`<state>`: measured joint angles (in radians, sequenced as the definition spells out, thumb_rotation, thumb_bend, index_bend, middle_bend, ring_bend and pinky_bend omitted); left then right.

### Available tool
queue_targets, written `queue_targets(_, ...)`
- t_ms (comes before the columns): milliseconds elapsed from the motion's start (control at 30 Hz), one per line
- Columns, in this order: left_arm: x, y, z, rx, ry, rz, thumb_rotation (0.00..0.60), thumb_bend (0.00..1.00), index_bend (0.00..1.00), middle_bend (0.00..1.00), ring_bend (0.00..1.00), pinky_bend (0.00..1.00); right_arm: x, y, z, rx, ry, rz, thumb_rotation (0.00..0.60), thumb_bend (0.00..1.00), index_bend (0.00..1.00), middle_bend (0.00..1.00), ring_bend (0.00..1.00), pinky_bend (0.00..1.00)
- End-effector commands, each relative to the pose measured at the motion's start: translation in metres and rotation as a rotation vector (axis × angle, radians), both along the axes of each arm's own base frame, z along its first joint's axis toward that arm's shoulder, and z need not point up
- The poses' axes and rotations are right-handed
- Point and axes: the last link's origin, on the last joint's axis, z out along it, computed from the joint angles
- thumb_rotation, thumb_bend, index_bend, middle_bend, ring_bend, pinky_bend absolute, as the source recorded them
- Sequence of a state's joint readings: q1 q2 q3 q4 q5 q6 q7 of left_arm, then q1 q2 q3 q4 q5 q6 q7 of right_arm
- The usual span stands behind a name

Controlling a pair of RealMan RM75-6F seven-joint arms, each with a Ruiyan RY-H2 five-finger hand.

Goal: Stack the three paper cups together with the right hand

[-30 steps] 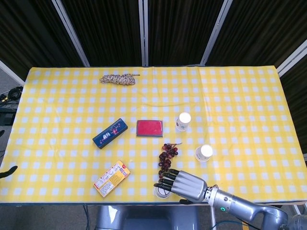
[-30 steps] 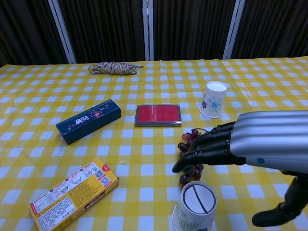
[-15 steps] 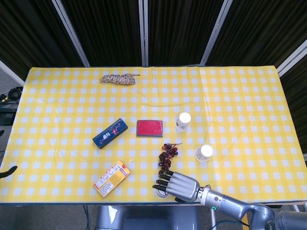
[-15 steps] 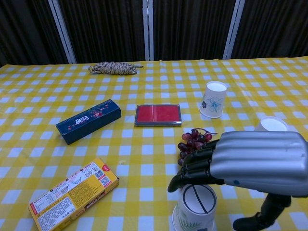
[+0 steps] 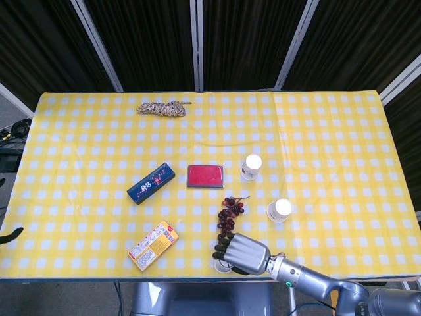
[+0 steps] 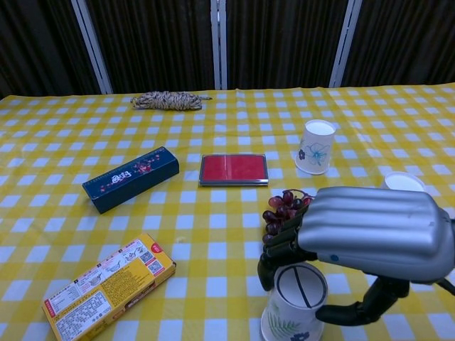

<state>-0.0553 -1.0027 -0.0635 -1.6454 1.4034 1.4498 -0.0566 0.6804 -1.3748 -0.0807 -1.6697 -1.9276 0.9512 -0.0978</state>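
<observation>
Three white paper cups stand on the yellow checked table. The nearest cup is at the front edge. My right hand arches over it. The fingers press the left of the cup's rim and the thumb touches its right side, so the hand grips it. A second cup peeks out behind the hand. The third cup, which has a flower print, stands farther back. My left hand just shows at the far left edge of the head view.
A bunch of dark grapes lies just behind the gripped cup. A red pad, a blue box, a yellow carton and a rope coil lie to the left and at the back. The table's front edge is close by.
The right hand dropped lower over the nearest cup and curled in. Its fingers and thumb now touch the cup's sides, and the cup has shifted slightly right.
</observation>
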Motion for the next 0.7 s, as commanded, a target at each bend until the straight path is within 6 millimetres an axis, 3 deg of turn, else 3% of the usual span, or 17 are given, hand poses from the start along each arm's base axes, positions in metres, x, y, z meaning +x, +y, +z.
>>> queue_targets(33,0.000,0.000,0.000,0.001,-0.001,0.001,0.600,0.00,0.00,0.00,0.00,0.00,0.002,-0.003,0.009,-0.008,-0.029,-0.023,0.600,0.33,0.38,0.42,0.40,0.47)
queue_targets(167,0.000,-0.001,0.001,0.005,-0.007,0.000,0.600,0.00,0.00,0.00,0.00,0.00,0.005,-0.011,0.029,-0.054,-0.065,-0.039,0.600,0.36,0.38,0.42,0.40,0.47)
queue_targets(333,0.004,-0.002,0.004,0.013,-0.018,-0.013,0.600,0.00,0.00,0.00,0.00,0.00,0.001,-0.027,0.073,-0.168,-0.107,-0.098,0.600,0.36,0.38,0.41,0.40,0.47)
queue_targets(467,0.006,-0.004,0.008,0.022,-0.023,-0.023,0.600,0.00,0.00,0.00,0.00,0.00,-0.019,-0.039,0.112,-0.274,-0.052,-0.190,0.600,0.36,0.37,0.41,0.40,0.47)
queue_targets(600,0.008,-0.005,0.010,0.025,-0.024,-0.028,0.600,0.00,0.00,0.00,0.00,0.00,-0.039,-0.041,0.137,-0.319,-0.017,-0.280,0.600,0.36,0.37,0.41,0.40,0.47)
queue_targets(700,0.011,-0.006,0.011,0.022,-0.011,-0.033,0.600,0.00,0.00,0.00,0.00,0.00,-0.072,-0.036,0.161,-0.355,-0.009,-0.422,0.600,0.36,0.37,0.41,0.40,0.47)
